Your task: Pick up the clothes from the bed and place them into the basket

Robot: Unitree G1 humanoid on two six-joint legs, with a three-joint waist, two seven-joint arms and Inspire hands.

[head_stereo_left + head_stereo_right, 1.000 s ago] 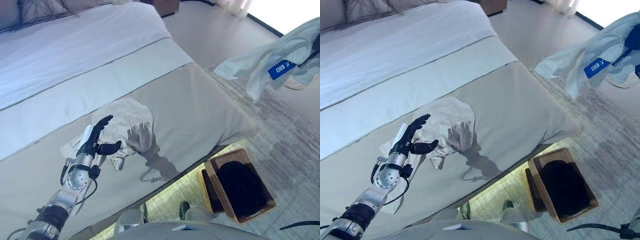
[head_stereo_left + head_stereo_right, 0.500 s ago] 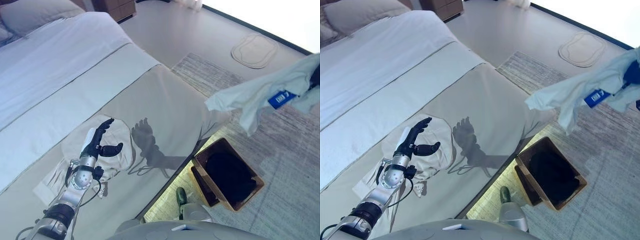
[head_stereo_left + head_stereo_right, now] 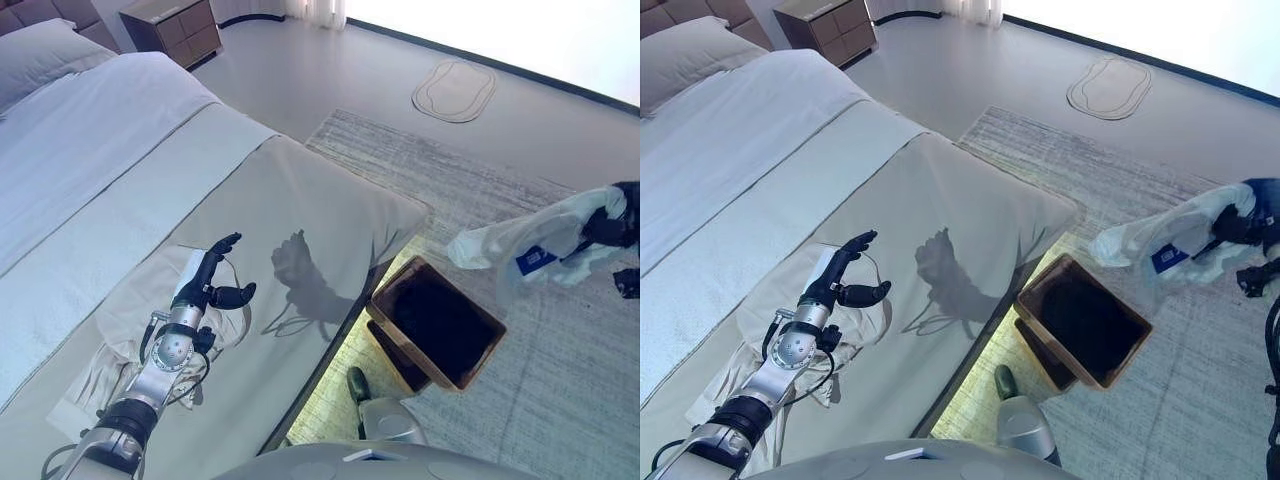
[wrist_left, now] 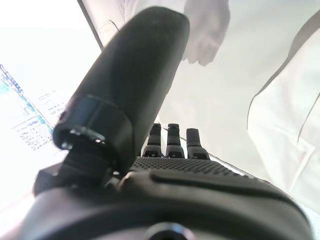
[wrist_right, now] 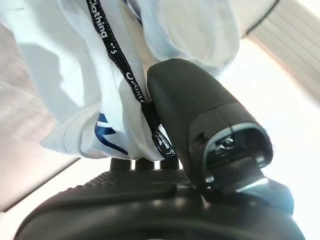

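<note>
My right hand [image 3: 612, 228] is shut on a pale blue-white garment [image 3: 520, 240] that hangs in the air to the right of and above the basket. In the right wrist view the cloth [image 5: 85, 75] and its black lanyard are pinched under the thumb. The wooden basket [image 3: 437, 322] with a dark inside stands on the rug beside the bed's foot corner. My left hand [image 3: 208, 285] hovers open over a cream garment [image 3: 120, 350] lying crumpled on the beige bed cover [image 3: 300, 200]. The left wrist view shows straight fingers [image 4: 172, 142] above the bedding.
The bed runs up to the left with a white sheet [image 3: 90, 140] and a pillow [image 3: 40, 60]. A nightstand [image 3: 175, 25] stands at the top. A striped grey rug [image 3: 560, 400] lies under the basket; a small pale mat [image 3: 455, 88] lies on the floor beyond.
The camera has swung right, shifting the bed left. My right hand has carried the pale garment down and nearer the basket. The left hand stays open over the cream garment.
</note>
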